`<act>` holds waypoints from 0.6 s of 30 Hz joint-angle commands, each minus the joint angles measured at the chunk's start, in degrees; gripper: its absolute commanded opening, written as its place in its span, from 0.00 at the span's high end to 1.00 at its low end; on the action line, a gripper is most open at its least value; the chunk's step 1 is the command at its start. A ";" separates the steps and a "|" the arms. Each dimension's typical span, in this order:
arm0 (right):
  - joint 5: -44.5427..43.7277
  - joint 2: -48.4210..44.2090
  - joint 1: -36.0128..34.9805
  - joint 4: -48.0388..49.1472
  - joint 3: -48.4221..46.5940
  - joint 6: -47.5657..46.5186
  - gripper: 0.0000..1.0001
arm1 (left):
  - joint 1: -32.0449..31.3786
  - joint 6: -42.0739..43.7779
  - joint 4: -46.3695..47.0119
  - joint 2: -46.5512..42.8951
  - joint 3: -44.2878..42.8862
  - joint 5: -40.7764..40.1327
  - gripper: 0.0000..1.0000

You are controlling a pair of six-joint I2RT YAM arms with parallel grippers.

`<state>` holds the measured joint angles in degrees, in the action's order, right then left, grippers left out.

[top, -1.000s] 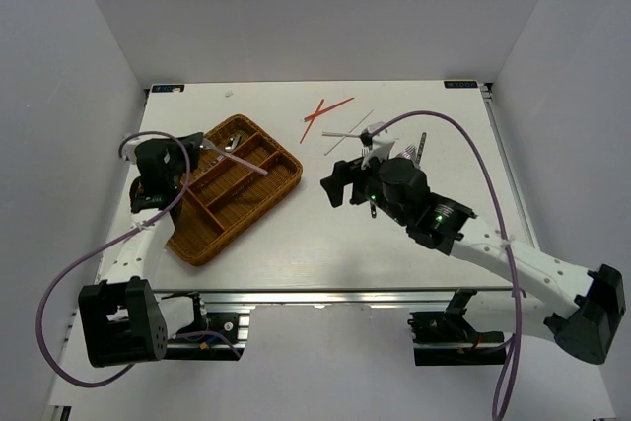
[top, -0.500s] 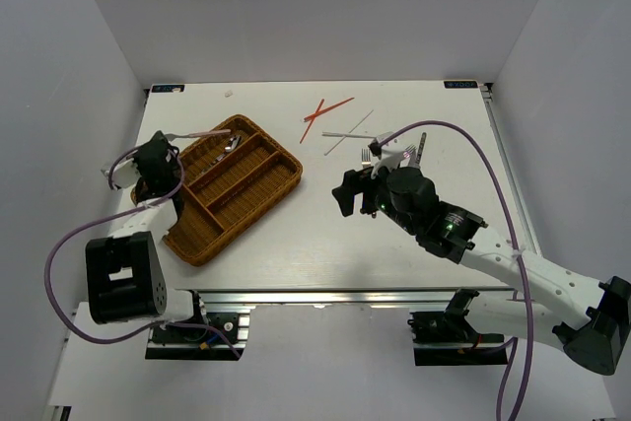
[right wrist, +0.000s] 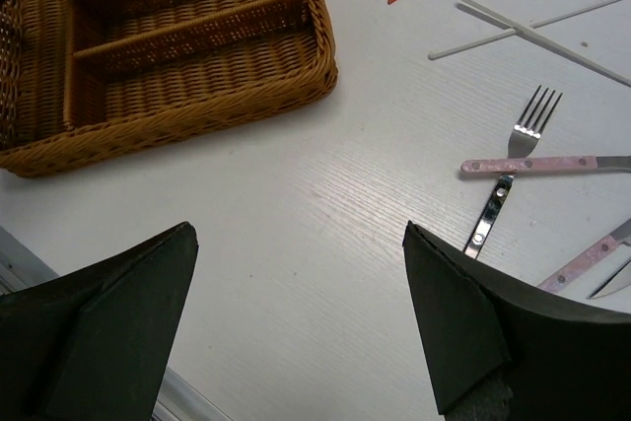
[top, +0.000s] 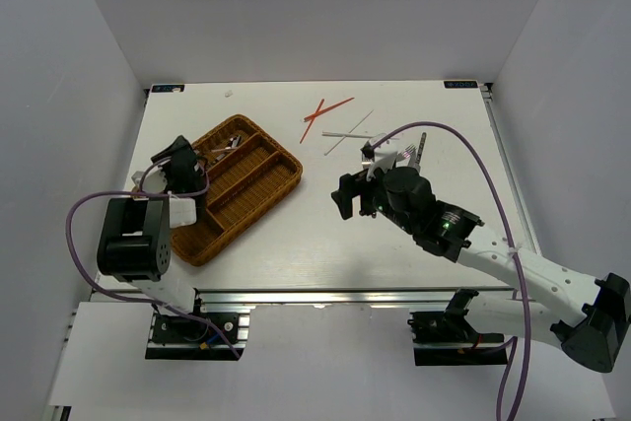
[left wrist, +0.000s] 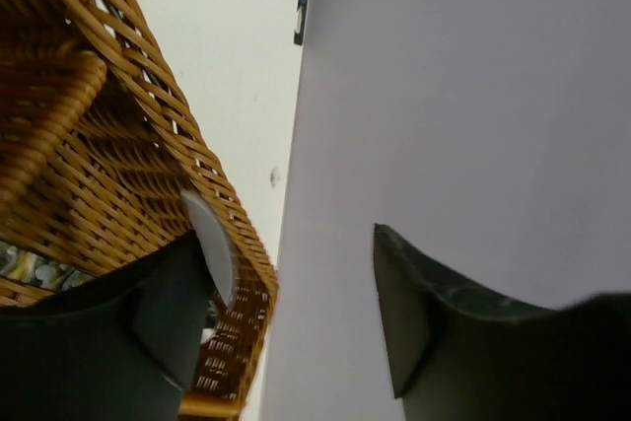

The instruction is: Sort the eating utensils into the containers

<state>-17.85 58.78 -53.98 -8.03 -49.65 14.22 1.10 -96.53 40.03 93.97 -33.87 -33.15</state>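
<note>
Few utensils [top: 229,145] lie in tray [top: 251,187]; fork [right wrist: 532,117], red chopsticks [top: 330,108] wait on bench [top: 296,234]; left end effector [left wrist: 288,244] and right end effector [right wrist: 298,234] both open.

A white table [top: 296,244] — faintly wood-grained in the right wrist view — is boxed in by plain pale walls [top: 315,7] on three sides. A small dark label [top: 166,88] sits at its far-left corner, another label [top: 461,84] at its far-right — a metal rail [top: 325,293] lines the near edge.
</note>
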 commanded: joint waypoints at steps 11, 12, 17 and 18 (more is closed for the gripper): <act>2.02 2.12 2.65 -0.05 -0.54 1.51 0.11 | -0.31 8.36 -51.25 -13.90 -20.08 -2.36 0.02; 2.20 2.30 2.73 -0.14 -0.80 1.78 0.11 | -0.31 8.90 -54.94 -14.08 -21.92 -2.10 0.02; 1.93 5.98 7.11 -5.05 -3.52 6.08 0.11 | -0.31 24.57 -51.39 -20.56 -23.17 3.16 0.02; 2.63 6.69 8.35 -7.41 -4.40 8.00 0.11 | -0.23 27.94 -50.93 -21.37 -23.78 4.83 0.02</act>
<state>-15.88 63.44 -49.12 -11.09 -50.48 17.67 0.78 -81.82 -6.22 77.01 -55.51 -32.25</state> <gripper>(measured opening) 0.895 0.982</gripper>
